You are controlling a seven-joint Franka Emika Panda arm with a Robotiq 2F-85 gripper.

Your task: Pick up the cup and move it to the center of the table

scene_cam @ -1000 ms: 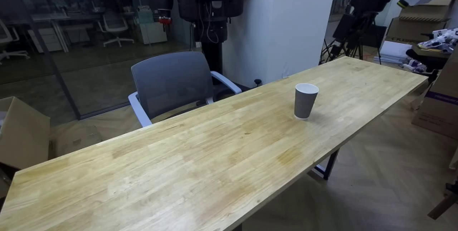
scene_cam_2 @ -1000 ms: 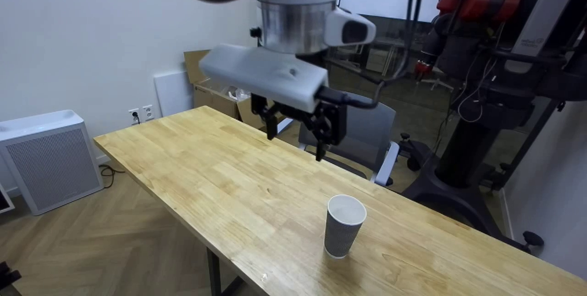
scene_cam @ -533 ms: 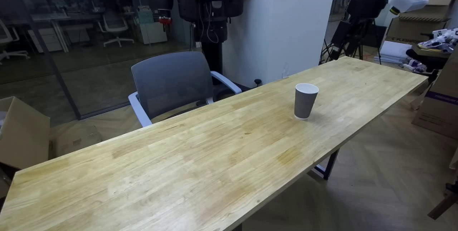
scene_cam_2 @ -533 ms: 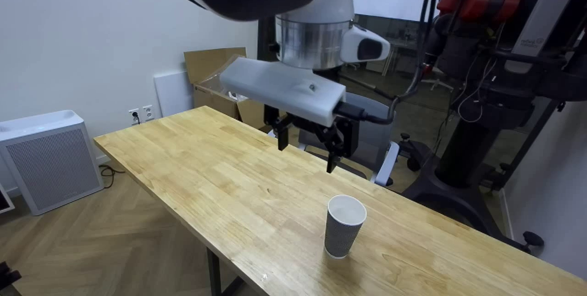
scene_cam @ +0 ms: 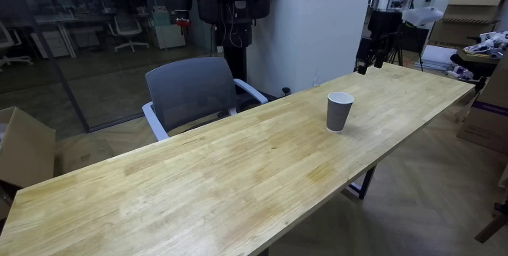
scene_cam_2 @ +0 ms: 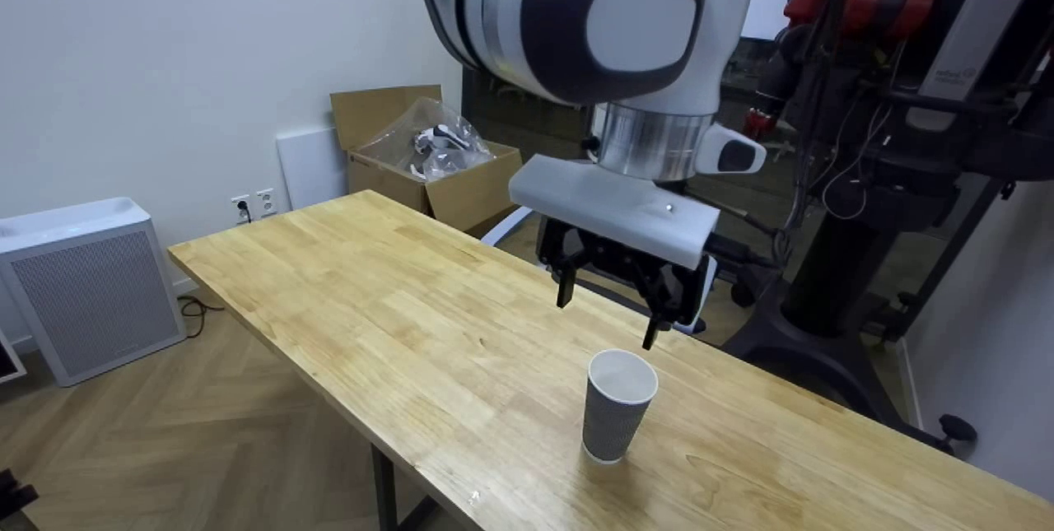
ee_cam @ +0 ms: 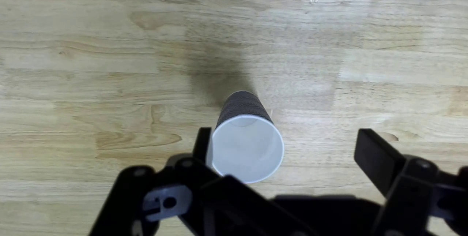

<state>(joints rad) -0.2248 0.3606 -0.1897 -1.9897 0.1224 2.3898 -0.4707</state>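
The cup (scene_cam: 339, 116) is dark grey with a white rim. It stands upright on the light wood table (scene_cam: 222, 172) and shows in both exterior views, also here as a cup (scene_cam_2: 613, 422) on the table (scene_cam_2: 395, 292). My gripper (scene_cam_2: 608, 322) is open and empty, fingers pointing down, higher than the cup and apart from it. It shows at the upper right as a dark gripper (scene_cam: 370, 68). In the wrist view the cup (ee_cam: 243, 107) lies between the fingers of the gripper (ee_cam: 283, 142), close to the left finger, which overlaps its rim in the picture. The cup's inside looks empty.
A grey office chair (scene_cam: 192, 93) stands at the table's long side. A red and black robot (scene_cam_2: 897, 103) stands behind it. A cardboard box (scene_cam_2: 478, 185) with plastic wrap and a white air purifier (scene_cam_2: 99, 292) stand beyond the table's end.
My gripper has moved down and toward the cup, to the right in one exterior picture and to the left in another. The fingers have stayed open. The cup has not moved.
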